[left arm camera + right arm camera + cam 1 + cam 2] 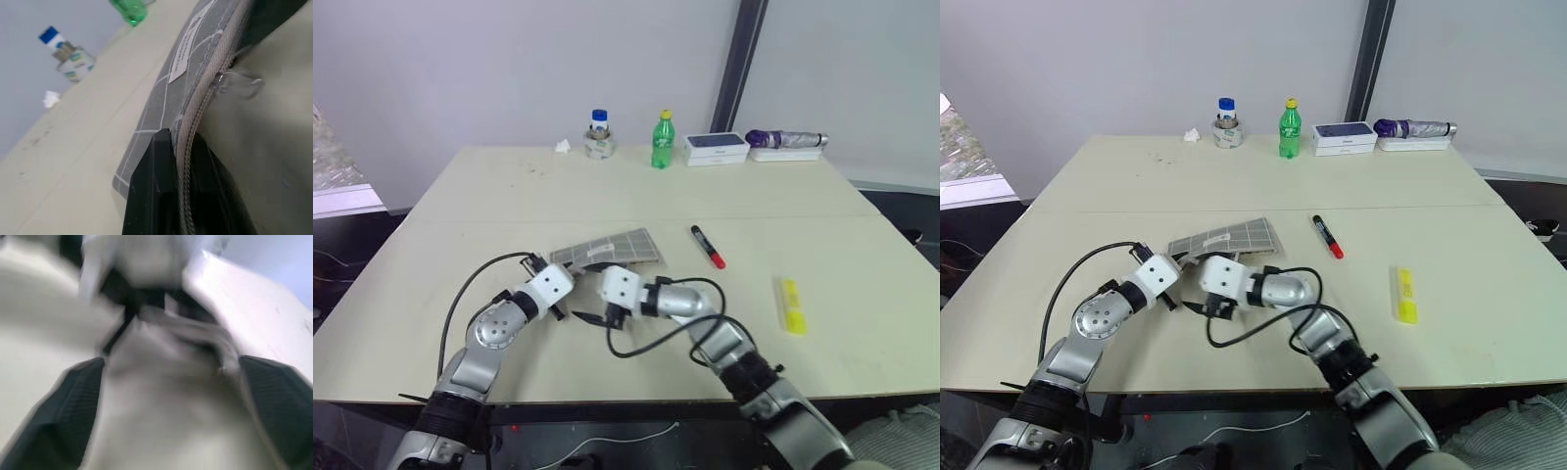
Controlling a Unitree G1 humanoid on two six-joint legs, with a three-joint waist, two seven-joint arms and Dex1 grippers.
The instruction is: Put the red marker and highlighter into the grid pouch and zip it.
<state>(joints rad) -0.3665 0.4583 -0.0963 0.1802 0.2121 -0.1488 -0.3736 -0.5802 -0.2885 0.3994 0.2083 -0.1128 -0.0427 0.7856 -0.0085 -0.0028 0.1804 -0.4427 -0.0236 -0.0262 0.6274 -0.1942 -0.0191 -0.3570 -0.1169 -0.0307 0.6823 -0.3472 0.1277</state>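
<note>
Grid pouch (612, 250): we find it mid-table, near corner pinched by the closed left gripper (562, 312).
Right gripper (604, 317): fingers spread wide, empty, just beside the pouch.
Red marker (708, 246): right of pouch, apart.
Highlighter (791, 305): farther right, near the table (509, 196) edge.

Even, diffuse indoor light falls on the pale table (607, 186); both head views are bright and sharp, with only soft, short shadows under the bottles and boxes at the far edge. The table's edges bow slightly toward the frame borders. In the left wrist view the grid pouch (161, 98) is in focus near the zipper, while the distant green bottle (129, 10) is soft. The right wrist view is heavily motion-blurred: the dark fingers (58, 421) and everything between them smear into streaks.
</note>
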